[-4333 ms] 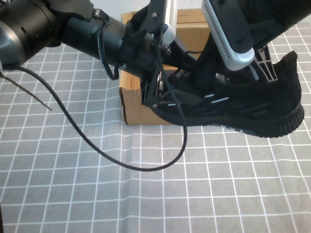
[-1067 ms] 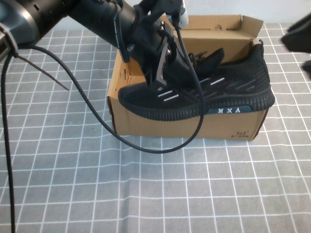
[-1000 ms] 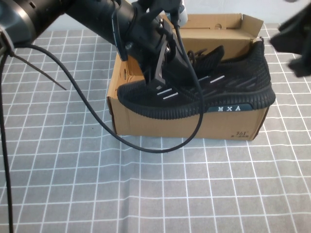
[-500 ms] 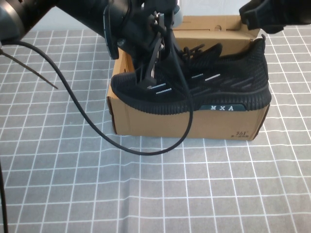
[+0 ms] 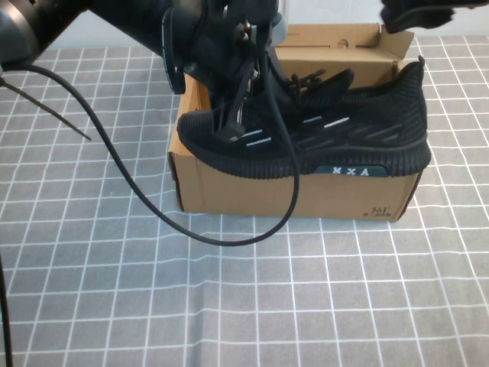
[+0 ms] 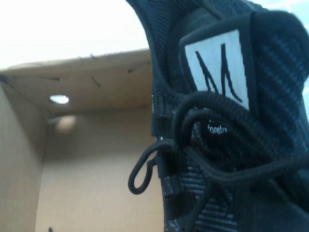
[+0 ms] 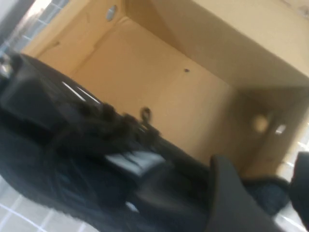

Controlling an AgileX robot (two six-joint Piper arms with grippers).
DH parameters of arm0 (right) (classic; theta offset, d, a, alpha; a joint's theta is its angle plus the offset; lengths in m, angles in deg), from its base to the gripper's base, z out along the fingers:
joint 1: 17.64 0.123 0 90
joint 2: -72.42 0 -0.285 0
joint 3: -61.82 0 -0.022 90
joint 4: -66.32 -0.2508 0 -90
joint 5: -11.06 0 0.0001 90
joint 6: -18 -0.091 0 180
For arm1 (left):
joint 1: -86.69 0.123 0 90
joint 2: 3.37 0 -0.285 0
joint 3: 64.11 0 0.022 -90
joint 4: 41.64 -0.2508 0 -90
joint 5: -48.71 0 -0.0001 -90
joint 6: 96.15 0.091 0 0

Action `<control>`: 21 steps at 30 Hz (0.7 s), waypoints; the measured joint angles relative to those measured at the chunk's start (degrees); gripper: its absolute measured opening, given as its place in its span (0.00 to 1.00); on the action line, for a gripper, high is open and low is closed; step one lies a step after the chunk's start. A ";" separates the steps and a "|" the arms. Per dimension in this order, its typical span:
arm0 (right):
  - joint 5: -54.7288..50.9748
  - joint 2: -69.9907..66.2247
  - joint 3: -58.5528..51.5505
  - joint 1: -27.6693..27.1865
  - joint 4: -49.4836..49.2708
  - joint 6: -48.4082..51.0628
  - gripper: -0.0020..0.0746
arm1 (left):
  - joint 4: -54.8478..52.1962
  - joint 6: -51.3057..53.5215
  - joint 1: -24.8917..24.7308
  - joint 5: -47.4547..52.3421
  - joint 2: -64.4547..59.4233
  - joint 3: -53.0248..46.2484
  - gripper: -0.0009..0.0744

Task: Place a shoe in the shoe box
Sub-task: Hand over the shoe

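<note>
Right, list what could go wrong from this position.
The sneaker is held in the air above the front wall of the shoe box, sole hanging outside rather than inside. If the left gripper, at the laces, lets go now, the shoe may tip out onto the table. The arm's black cable loops in front of the box and could snag. The right gripper hovers by the raised flap lid and might knock it.

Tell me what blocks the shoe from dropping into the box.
The left gripper's hold: the shoe hangs from it above the box's front wall, sole hanging out over the front, not inside. The box interior behind looks bare. The left gripper is at the shoe's laces; the right gripper hangs above the heel.
</note>
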 joint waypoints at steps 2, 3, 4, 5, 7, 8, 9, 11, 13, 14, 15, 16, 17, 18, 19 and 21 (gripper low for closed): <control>-0.13 -1.92 1.33 0.00 -1.97 0.07 0.37 | 0.97 0.00 0.00 0.00 0.00 0.00 0.04; -0.17 -2.66 1.62 0.00 -2.96 0.07 0.37 | 1.23 0.03 0.00 0.00 0.00 0.00 0.04; -0.26 -3.53 1.85 0.00 -4.45 0.07 0.37 | 1.57 0.03 0.00 0.00 0.00 0.00 0.04; -0.26 -4.37 1.85 0.00 -6.13 0.07 0.36 | 1.57 0.03 0.00 0.00 0.00 0.00 0.04; -0.38 -5.72 1.85 0.00 -9.73 0.07 0.36 | 1.45 0.03 0.00 0.00 0.00 0.00 0.04; -0.38 -6.20 1.85 0.00 -11.42 0.07 0.36 | 1.20 0.03 0.00 0.00 0.00 0.00 0.04; -0.38 -6.51 1.85 0.00 -12.62 0.07 0.36 | 0.84 0.03 0.00 0.00 0.00 0.00 0.04; -0.38 -6.92 1.85 0.00 -14.54 0.07 0.36 | -0.10 0.03 0.00 0.00 0.00 0.00 0.04; -0.38 -7.00 1.85 0.00 -14.94 0.07 0.36 | -0.72 0.03 0.00 0.00 0.00 0.00 0.04; -0.38 -7.06 1.85 0.00 -14.94 0.07 0.36 | -1.04 0.03 0.00 0.00 0.00 0.00 0.04; -0.38 -7.06 1.85 0.00 -14.40 0.07 0.36 | -1.16 0.03 0.00 0.00 0.00 0.00 0.04; -0.38 -7.06 1.85 0.00 -13.42 0.07 0.36 | -1.19 0.03 0.00 0.00 0.00 0.00 0.04; -0.38 -7.06 1.85 0.00 -12.17 0.10 0.36 | -1.19 0.03 0.00 0.00 0.00 0.00 0.04; -0.38 -7.06 1.85 0.00 -10.93 0.10 0.36 | -1.19 0.03 0.00 0.00 0.00 0.00 0.04; -0.38 -7.06 1.85 0.00 -9.21 0.10 0.35 | -1.19 0.03 0.00 0.00 0.00 0.00 0.04; -0.38 -7.06 1.85 0.00 -5.87 0.10 0.34 | -1.19 0.03 0.00 0.00 0.00 0.00 0.04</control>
